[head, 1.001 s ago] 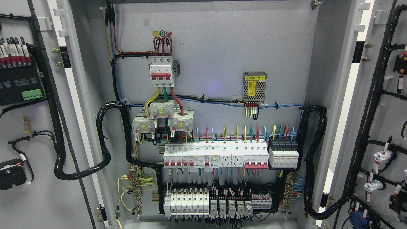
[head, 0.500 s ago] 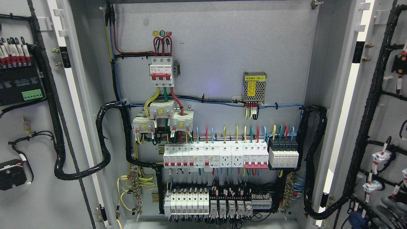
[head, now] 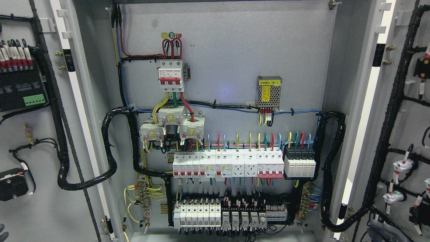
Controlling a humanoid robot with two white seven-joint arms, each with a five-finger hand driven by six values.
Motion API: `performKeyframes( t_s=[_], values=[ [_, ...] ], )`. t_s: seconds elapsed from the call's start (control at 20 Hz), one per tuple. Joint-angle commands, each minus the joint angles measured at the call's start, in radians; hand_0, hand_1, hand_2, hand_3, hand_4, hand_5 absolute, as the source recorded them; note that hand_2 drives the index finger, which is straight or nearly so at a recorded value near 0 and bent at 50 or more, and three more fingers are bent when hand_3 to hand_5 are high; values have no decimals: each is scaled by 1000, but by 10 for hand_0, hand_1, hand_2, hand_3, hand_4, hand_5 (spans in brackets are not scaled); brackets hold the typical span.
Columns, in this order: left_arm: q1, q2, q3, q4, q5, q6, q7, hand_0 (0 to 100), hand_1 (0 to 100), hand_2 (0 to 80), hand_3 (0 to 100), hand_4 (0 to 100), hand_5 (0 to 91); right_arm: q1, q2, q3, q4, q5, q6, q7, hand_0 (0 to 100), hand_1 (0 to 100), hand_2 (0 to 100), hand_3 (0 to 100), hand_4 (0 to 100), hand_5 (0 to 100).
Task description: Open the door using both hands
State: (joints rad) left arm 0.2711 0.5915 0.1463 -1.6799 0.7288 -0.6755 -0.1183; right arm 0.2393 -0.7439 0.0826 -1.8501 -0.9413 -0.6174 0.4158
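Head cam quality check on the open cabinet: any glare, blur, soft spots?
Head view: even, bright light, breaker rows sharp; faint bluish glare spot on the back panel; white door-edge strips blown out; grey motion-blurred smear at the bottom right corner; dark sliver at the bottom left edge, too cropped to identify.

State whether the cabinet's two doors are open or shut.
Open. The left door and right door are swung wide, showing their wired inner faces and the breaker panel.
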Motion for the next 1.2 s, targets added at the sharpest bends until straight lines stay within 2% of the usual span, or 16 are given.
performKeyframes(
  t_s=[0.0, 0.2, 0.35, 0.5, 0.55, 0.65, 0.85, 0.95, 1.15],
  values=[
    [69, -88, -123, -123, -104, 4, 0, 0, 0, 0, 0, 43, 0, 11, 107, 189, 12, 104, 1, -8, 0, 0, 0, 0, 0, 0],
    [111, -143, -198, -121, -195, 28, 0, 0, 0, 0, 0, 43, 0, 81, 214, 189, 58, 212, 7, -9, 0, 0, 0, 0, 0, 0],
    [148, -186, -234, -121, -244, 99, -1, 0, 0, 0, 0, 43, 0, 139, 259, 195, 86, 243, 7, -9, 0, 0, 0, 0, 0, 0],
    [175, -232, -263, -115, -302, 161, -1, 0, 0, 0, 0, 42, 0, 176, 285, 210, 132, 245, 5, -9, 0, 0, 0, 0, 0, 0],
    [186, -252, -267, -115, -317, 197, -1, 0, 0, 0, 0, 42, 0, 201, 300, 210, 153, 245, 5, -9, 0, 0, 0, 0, 0, 0],
    [194, -277, -277, -112, -339, 269, -1, 0, 0, 0, 0, 42, 0, 242, 310, 209, 179, 245, 2, -9, 0, 0, 0, 0, 0, 0],
    [194, -317, -284, -71, -347, 442, -1, 0, 0, 0, 0, 42, 0, 293, 340, 206, 273, 245, -4, -11, 0, 0, 0, 0, 0, 0],
    [198, -325, -292, -46, -348, 485, -1, 0, 0, 0, 0, 43, 0, 317, 356, 206, 325, 245, -5, -11, 0, 0, 0, 0, 0, 0],
    [237, -357, -300, 15, -413, 533, -1, 0, 0, 0, 0, 43, 0, 360, 386, 207, 434, 245, -27, -9, 0, 0, 0, 0, 0, 0]
  ],
)
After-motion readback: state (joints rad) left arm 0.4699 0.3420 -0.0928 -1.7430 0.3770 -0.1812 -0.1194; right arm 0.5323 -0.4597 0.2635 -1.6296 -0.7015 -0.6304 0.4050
